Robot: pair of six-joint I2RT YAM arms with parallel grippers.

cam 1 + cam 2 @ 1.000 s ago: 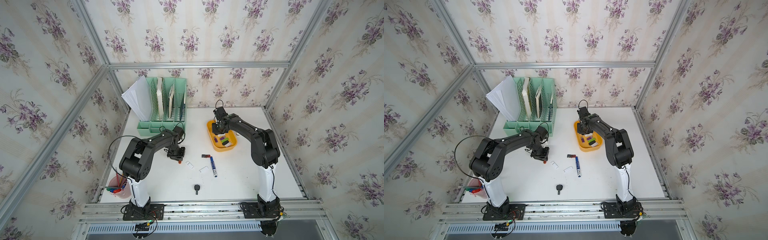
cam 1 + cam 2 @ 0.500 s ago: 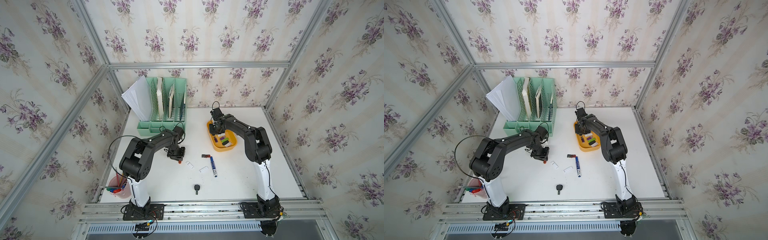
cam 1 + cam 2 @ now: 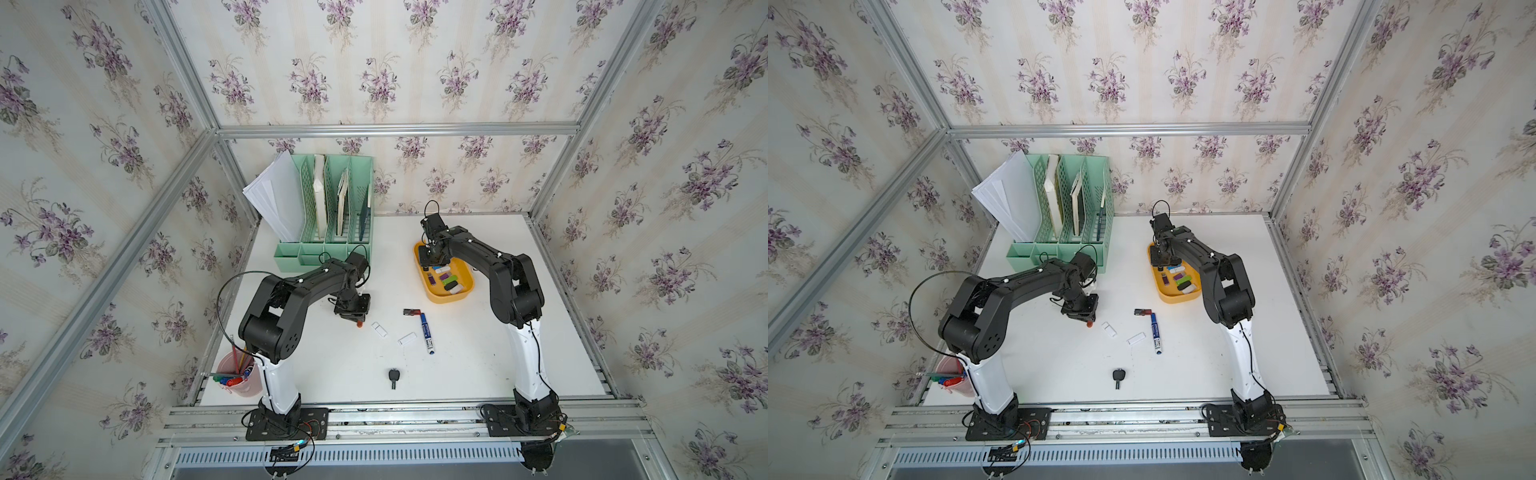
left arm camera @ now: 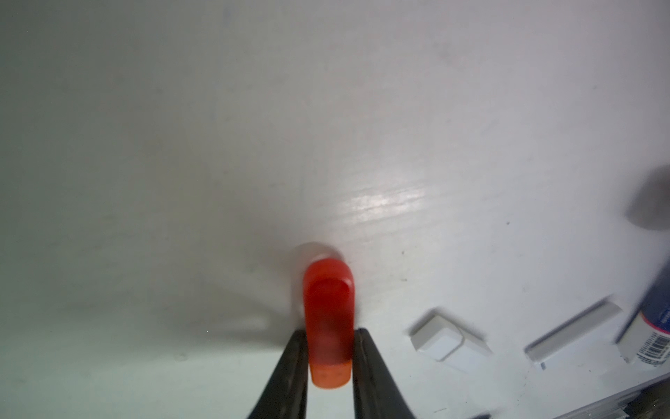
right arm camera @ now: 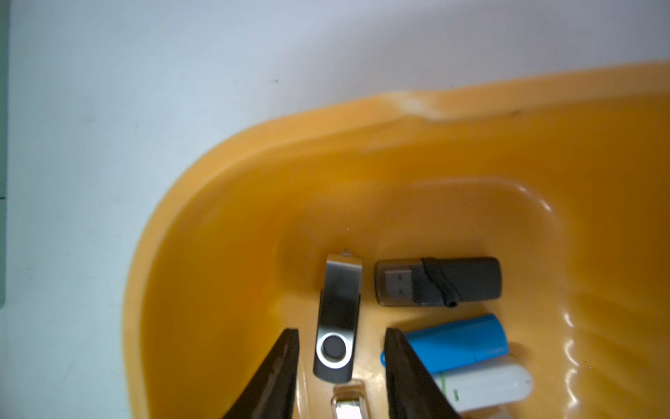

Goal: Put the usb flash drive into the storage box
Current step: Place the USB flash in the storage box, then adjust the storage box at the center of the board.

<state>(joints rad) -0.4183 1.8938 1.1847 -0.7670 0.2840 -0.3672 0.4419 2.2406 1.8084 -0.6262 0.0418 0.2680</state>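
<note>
We open on the white table (image 3: pixel 478 365), with the mint-green file organizer (image 3: pixel 332 216) standing at its far side. To the right of the organizer sits the yellow-orange storage box (image 3: pixel 441 300), and both arms are busy.

Over the box's far end, the right gripper (image 5: pixel 342 330) hangs with its jaws apart. A black-and-silver swivel drive (image 5: pixel 339 301) lies flat on the box floor between them, with a clear gap on either side. Beside it in the box we spot a dark grey drive (image 5: pixel 438 281), a blue one (image 5: pixel 456 341) and a white one (image 5: pixel 486 386).

At mid-table, the left gripper (image 4: pixel 330 331) is pinched tight on a red flash drive (image 4: pixel 328 301), well apart from the box and low over the table. Whether its tip touches, we cannot tell.

Loose on the table near it are a blue marker (image 3: pixel 426 334), two white drives (image 3: pixel 379 328) (image 3: pixel 407 339) and a black key (image 3: pixel 393 376).
</note>
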